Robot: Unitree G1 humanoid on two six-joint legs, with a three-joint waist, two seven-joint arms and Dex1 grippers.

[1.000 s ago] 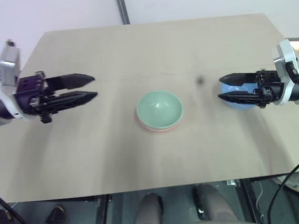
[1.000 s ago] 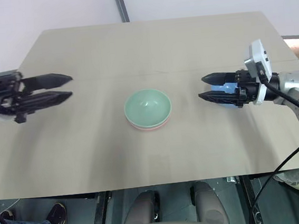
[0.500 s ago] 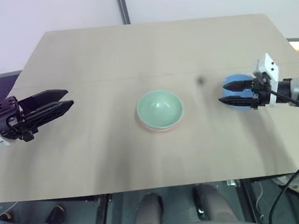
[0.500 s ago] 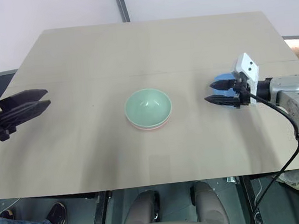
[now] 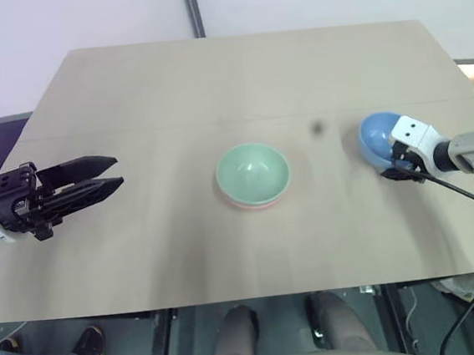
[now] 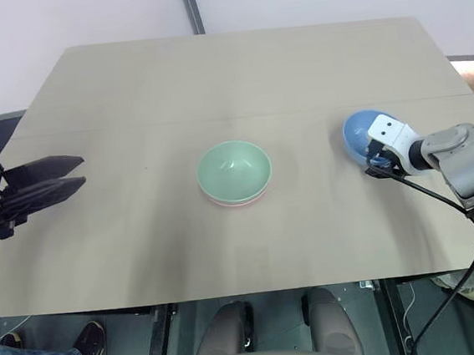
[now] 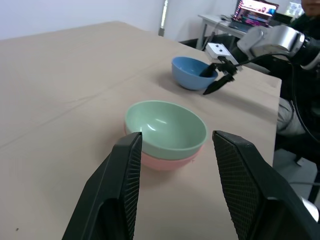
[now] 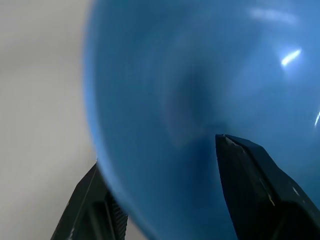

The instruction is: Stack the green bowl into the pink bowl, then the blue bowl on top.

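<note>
Mint-green on salmon, mid-table: the green bowl already sits nested in the pink bowl, of which only a thin rim shows beneath. First half of the task looks done.

Sky-blue item: the blue bowl rests on the table off to the robot's right, well apart from the stack, not yet lifted.

Right gripper: angled down at the blue bowl, fingers parted, one finger inside the bowl and one outside its wall, straddling the rim. No pinch made out yet.

Left gripper: fingers spread, empty, hanging over the table's left edge, clear of everything.

Step in hand, as I judge it: seizing the blue bowl. Next move calls for closing on the rim, lifting clear, carrying it over the stack and setting it squarely into the green bowl.
</note>
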